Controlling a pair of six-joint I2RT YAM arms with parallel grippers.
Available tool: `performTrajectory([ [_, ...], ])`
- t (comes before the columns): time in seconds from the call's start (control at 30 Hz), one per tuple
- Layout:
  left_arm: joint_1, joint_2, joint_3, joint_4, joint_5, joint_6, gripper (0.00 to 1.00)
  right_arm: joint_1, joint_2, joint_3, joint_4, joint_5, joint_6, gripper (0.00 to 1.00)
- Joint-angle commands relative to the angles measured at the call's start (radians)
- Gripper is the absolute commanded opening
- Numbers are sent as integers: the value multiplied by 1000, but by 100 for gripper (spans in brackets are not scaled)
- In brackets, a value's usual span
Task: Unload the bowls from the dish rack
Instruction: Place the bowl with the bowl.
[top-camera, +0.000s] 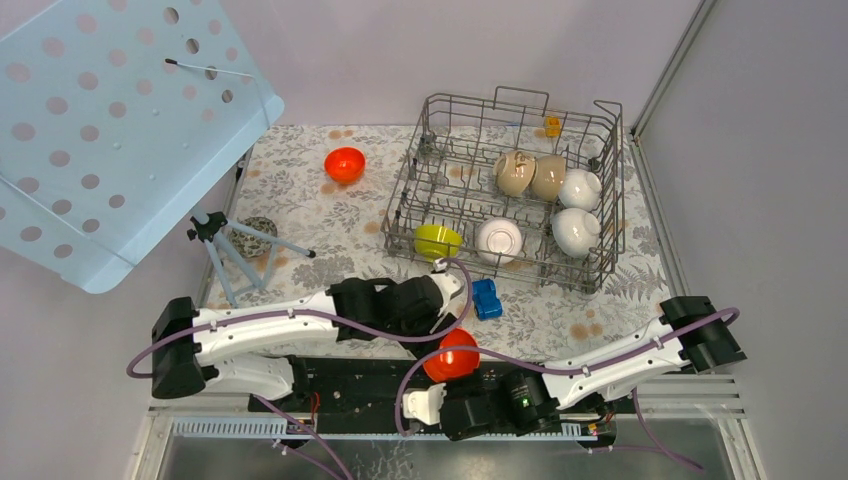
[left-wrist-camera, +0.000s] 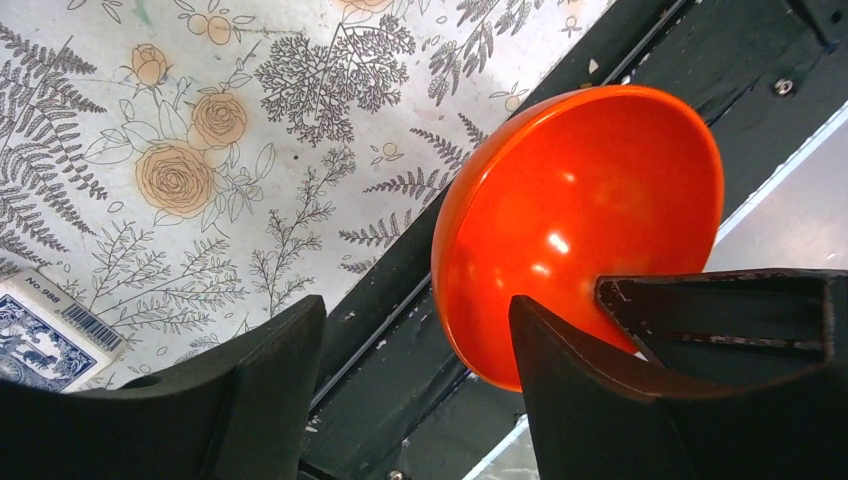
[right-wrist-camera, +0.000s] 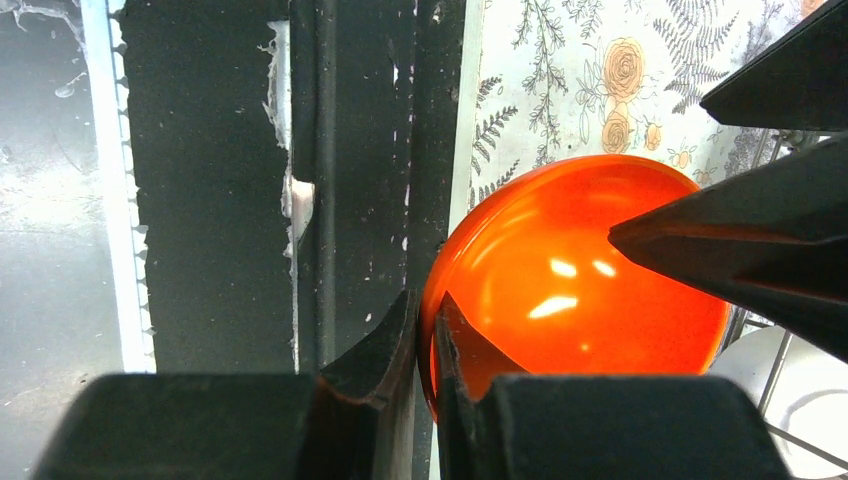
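Note:
My right gripper (right-wrist-camera: 427, 310) is shut on the rim of an orange-red bowl (right-wrist-camera: 570, 290) and holds it over the black rail at the table's near edge (top-camera: 455, 357). My left gripper (left-wrist-camera: 415, 305) is open, and the bowl (left-wrist-camera: 570, 200) lies just beyond its right finger. From above, the left gripper (top-camera: 447, 315) sits just above the bowl. The dish rack (top-camera: 480, 110) at the back right holds a yellow-green bowl (top-camera: 437, 240), three white bowls (top-camera: 499, 240) and two beige bowls (top-camera: 530, 175). A second orange-red bowl (top-camera: 344, 164) stands on the table.
A blue toy car (top-camera: 486, 298) lies between the rack and the left gripper. A speckled ball (top-camera: 260, 235) and a small tripod (top-camera: 215, 240) stand at the left under a light-blue perforated panel (top-camera: 100, 130). A barcoded pack of cards lies on the floral cloth.

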Motion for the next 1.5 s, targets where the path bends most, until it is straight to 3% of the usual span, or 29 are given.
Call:
performTrajectory([
  [0.0, -15, 19, 32, 2, -8, 14, 70, 10, -18, 25, 5, -5, -20, 0],
  [0.4, -19, 56, 17, 28, -12, 8, 49, 14, -10, 30, 23, 7, -23, 0],
  [0.6, -22, 60, 9, 39, -7, -2, 47, 16, -6, 29, 30, 13, -22, 0],
  [0.77, -27, 58, -2, 54, 6, -10, 38, 18, -2, 27, 34, 15, -20, 0],
  [1.17, -50, 72, -27, 94, 19, -28, 1, 25, 19, 27, 52, 32, -7, 0],
  [1.23, -51, 67, -33, 100, 12, -33, 0, 26, 19, 25, 59, 45, 1, 7],
  [1.33, -51, 56, -54, 128, 10, -51, 0, 26, 14, 18, 78, 54, 21, 38],
  [1.47, -51, 44, -76, 154, -27, -86, 0, 26, -18, -2, 123, 71, 75, 70],
])
